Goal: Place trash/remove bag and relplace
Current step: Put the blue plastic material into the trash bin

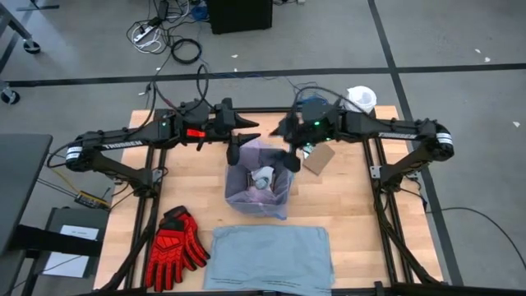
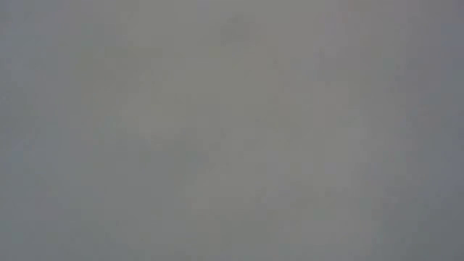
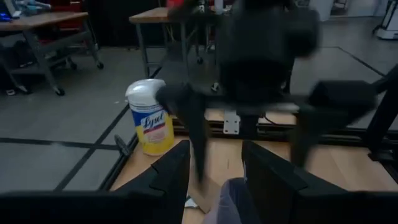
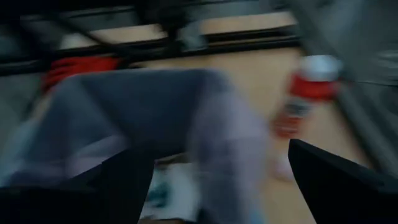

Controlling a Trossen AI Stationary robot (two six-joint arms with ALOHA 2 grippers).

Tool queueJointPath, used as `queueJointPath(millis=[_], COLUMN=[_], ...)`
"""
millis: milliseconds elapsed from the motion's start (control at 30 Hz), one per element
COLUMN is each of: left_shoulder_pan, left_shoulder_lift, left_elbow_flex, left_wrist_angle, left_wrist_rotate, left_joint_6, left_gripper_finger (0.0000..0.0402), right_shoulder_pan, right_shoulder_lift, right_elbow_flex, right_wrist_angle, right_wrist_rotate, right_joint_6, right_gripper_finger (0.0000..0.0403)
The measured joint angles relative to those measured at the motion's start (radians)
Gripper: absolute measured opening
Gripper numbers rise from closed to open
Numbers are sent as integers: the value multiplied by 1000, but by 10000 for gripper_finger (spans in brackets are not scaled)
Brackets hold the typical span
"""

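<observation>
On the left of the wooden table (image 1: pixel 353 205) lie the red gloves (image 1: pixel 175 247), and beside them a flat grey-blue plastic liner (image 1: pixel 271 256). The left gripper (image 1: pixel 233 153) reaches the left rim of the thin translucent pink-lavender bag (image 1: pixel 261 194), its fingers (image 3: pixel 163 180) part open and not holding the plastic. In the bag lies crumpled white paper (image 1: pixel 263 178). The right gripper (image 1: pixel 292 161) hangs over the right rim, fingers (image 4: pixel 339 180) wide apart (holding nothing). A brown cardboard piece (image 1: pixel 318 159) lies just right of it, and a yellow tub (image 3: pixel 149 118) stands at the far corner.
</observation>
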Motion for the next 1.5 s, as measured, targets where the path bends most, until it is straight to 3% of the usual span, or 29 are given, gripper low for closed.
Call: queueJointPath(millis=[133, 267, 400, 533, 700, 833, 1067, 1300, 1500], left_shoulder_pan=[-6, -12, -20, -21, -19, -11, 2, -3, -22], left_shoulder_lift=[60, 135, 210, 273, 295, 294, 292, 295, 295], left_elbow_flex=[0, 64, 187, 302, 392, 416, 426, 425, 425], left_wrist_angle=[-18, -14, -54, -106, -148, -177, -248, -377, -434], left_wrist_rotate=[24, 40, 41, 35, -8, -41, -58, -186, -209], left_joint_6=[-1, -24, 3, 34, 24, -34, -101, -128, -215], left_gripper_finger=[157, 157, 165, 186, 226, 247, 250, 250, 250], right_shoulder_pan=[3, -34, -98, -133, -157, -165, -164, -168, -170], right_shoulder_lift=[-66, -134, -153, -158, -149, -107, 14, 125, 203], right_elbow_flex=[0, 1, -52, -199, -431, -529, -564, -565, -565], right_wrist_angle=[-45, -217, -363, -283, -111, -55, 67, 157, 208], right_wrist_rotate=[228, 303, 203, 40, 9, -17, -97, -125, -150], right_joint_6=[-24, -6, 3, 20, 47, 46, -62, -150, -162], right_gripper_finger=[346, 332, 315, 304, 302, 302, 302, 301, 282])
